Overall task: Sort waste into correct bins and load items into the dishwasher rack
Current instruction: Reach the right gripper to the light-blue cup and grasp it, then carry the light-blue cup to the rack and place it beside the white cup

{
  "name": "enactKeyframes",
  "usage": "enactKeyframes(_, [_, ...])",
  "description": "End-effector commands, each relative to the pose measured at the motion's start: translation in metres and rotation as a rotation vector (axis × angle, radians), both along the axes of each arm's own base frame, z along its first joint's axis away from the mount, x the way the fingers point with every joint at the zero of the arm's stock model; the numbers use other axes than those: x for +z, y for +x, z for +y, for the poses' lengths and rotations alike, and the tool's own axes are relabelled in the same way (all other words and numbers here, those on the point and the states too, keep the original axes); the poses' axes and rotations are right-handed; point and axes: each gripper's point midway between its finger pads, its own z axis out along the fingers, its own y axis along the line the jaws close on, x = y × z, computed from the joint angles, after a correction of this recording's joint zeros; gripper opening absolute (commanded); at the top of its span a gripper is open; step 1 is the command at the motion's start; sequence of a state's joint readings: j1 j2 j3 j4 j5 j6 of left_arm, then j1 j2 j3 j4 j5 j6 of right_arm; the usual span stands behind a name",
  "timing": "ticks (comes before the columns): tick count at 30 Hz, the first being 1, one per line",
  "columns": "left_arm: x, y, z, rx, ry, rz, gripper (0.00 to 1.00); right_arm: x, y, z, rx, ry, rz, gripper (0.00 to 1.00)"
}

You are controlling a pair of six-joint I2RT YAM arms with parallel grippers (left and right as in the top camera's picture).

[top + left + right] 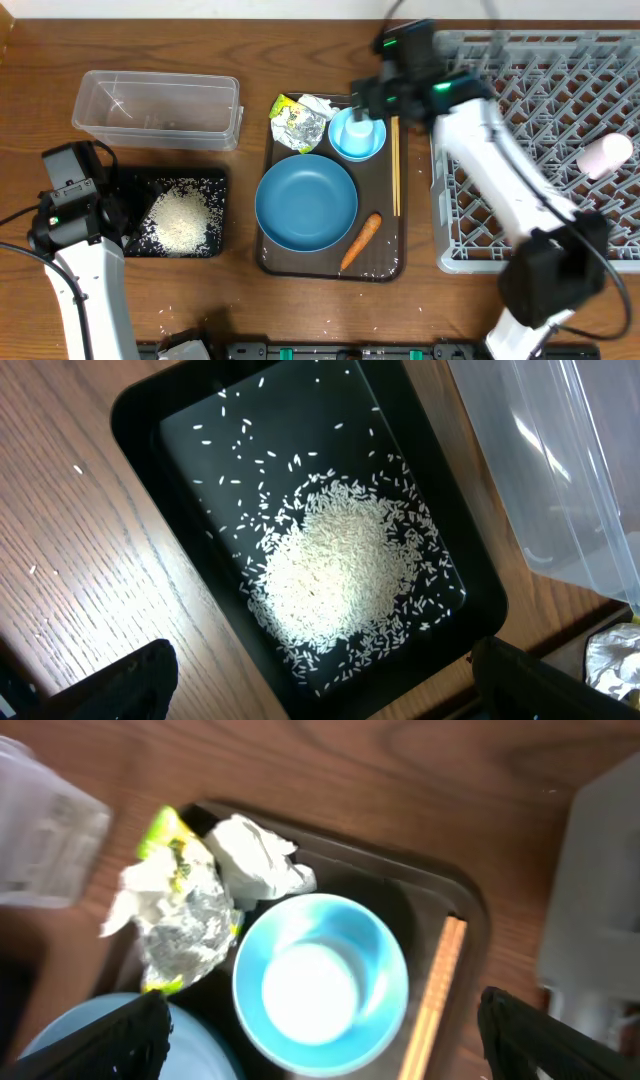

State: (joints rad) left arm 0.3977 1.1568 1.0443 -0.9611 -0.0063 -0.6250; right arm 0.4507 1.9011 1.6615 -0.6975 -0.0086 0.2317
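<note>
White rice (pixel 183 222) lies piled in the black tray (pixel 213 182), also in the left wrist view (pixel 335 575). My left gripper (pixel 112 200) hovers open over that tray's edge (pixel 320 680), holding nothing. The clear tub (pixel 155 105) stands behind it. On the brown tray (pixel 385 262) are the blue bowl (pixel 305 200), light-blue cup (pixel 357 138), wrapper with tissue (pixel 298 120), chopsticks (pixel 395 165) and carrot (pixel 360 240). My right gripper (pixel 365 103) is open above the light-blue cup (pixel 320 980), fingers (pixel 330 1040) either side and apart from it. A light-pink cup (pixel 605 155) lies in the grey rack (pixel 520 90).
The wrapper (pixel 185 915) and tissue (pixel 255 865) lie just left of the cup, and the chopsticks (pixel 440 990) just right of it. A few rice grains are scattered on the table (pixel 170 315) and on the brown tray's front. The rack's wall (pixel 600 890) stands close on the right.
</note>
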Motion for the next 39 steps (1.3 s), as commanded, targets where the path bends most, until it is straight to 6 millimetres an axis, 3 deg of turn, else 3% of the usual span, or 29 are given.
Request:
enactKeyframes(1, [0.006, 0.002, 0.003, 0.008, 0.010, -0.013, 0.96, -0.031, 0.011, -0.008, -0.152, -0.145, -0.022, 0.95])
enactKeyframes(7, [0.006, 0.002, 0.003, 0.008, 0.010, -0.014, 0.96, -0.074, 0.008, 0.005, -0.173, -0.160, 0.047, 0.96])
enactKeyframes(16, [0.006, 0.002, 0.003, 0.008, 0.010, -0.013, 0.96, -0.107, 0.002, 0.023, -0.113, -0.105, 0.136, 0.95])
enactKeyframes(25, [0.006, 0.002, 0.003, 0.008, 0.010, -0.013, 0.96, -0.102, 0.002, 0.021, -0.115, -0.100, 0.138, 0.57])
enactKeyframes(29, [0.006, 0.002, 0.003, 0.008, 0.010, -0.014, 0.96, -0.054, 0.010, 0.011, -0.131, -0.069, 0.073, 0.55])
enactKeyframes(34, [0.006, 0.002, 0.003, 0.008, 0.010, -0.013, 0.96, 0.064, 0.021, -0.010, -0.148, 0.005, -0.138, 0.57])
enactKeyframes(36, [0.006, 0.002, 0.003, 0.008, 0.010, -0.014, 0.96, 0.112, 0.020, -0.032, -0.181, 0.018, -0.232, 0.57])
enactKeyframes(39, [0.006, 0.002, 0.003, 0.008, 0.010, -0.014, 0.96, 0.173, 0.011, -0.081, -0.273, 0.008, -0.354, 0.57])
